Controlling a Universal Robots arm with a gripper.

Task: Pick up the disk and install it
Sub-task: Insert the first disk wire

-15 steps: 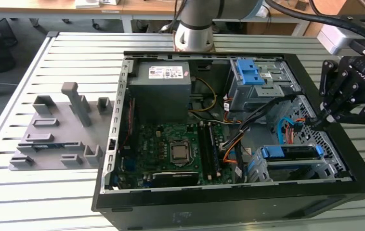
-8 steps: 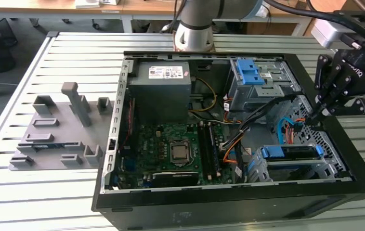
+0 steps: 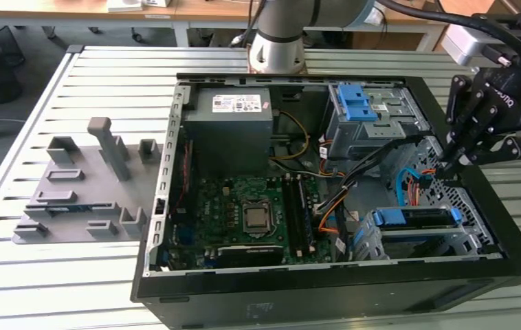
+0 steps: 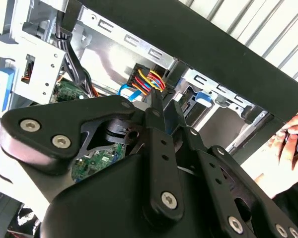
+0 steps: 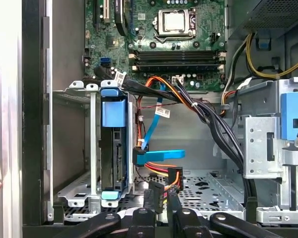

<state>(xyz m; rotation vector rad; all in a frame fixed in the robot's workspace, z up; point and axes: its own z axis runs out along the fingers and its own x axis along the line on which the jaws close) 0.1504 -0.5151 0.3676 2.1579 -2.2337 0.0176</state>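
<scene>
The arm (image 3: 277,41) is a smooth silver-grey tube that widens into a rounded, darker grey joint (image 3: 339,10). Thick black cables (image 3: 430,15) run along it to a pale grey block (image 3: 473,42) at the wrist. Below that sits a matt black housing (image 3: 517,103) with small white lettering. The jaws are matt black too, built of flat, round-ended linkage bars (image 4: 64,124) pinned with round silver screws (image 4: 61,142). In the second wrist view a glossy white rounded shell (image 4: 5,168) edges the black parts.
</scene>
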